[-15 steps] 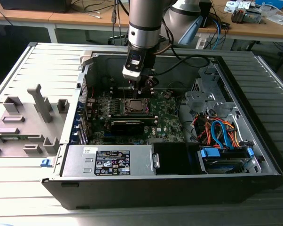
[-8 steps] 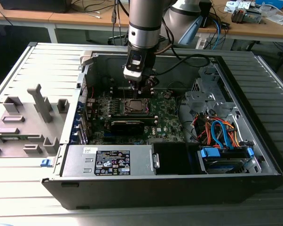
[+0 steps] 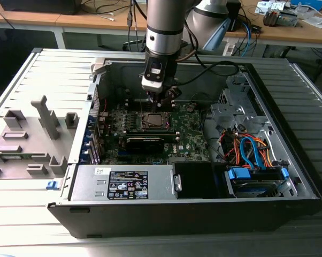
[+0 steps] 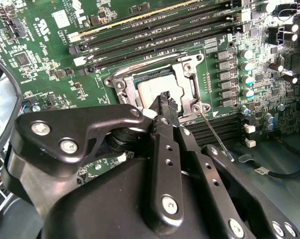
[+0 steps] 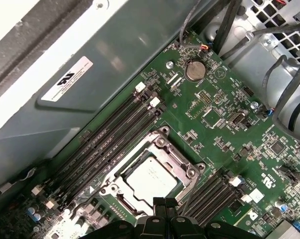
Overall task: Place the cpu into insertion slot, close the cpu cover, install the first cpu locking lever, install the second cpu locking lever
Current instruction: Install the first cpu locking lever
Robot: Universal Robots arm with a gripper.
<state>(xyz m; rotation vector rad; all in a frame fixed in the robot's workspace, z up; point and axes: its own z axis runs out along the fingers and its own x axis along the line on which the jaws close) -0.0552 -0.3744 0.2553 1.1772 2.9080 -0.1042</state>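
Already the cpu (image 4: 152, 88) sits under the lowered cpu cover (image 4: 188, 82); the empty claw (image 4: 163, 101) hovers clenched at its edge, seemingly as one narrow pusher.

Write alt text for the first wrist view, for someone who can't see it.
The cpu lies framed by the flat silver cpu cover on a green motherboard, with the black gripper hovering at the cover's edge. Black memory slots and a grey case wall run alongside.
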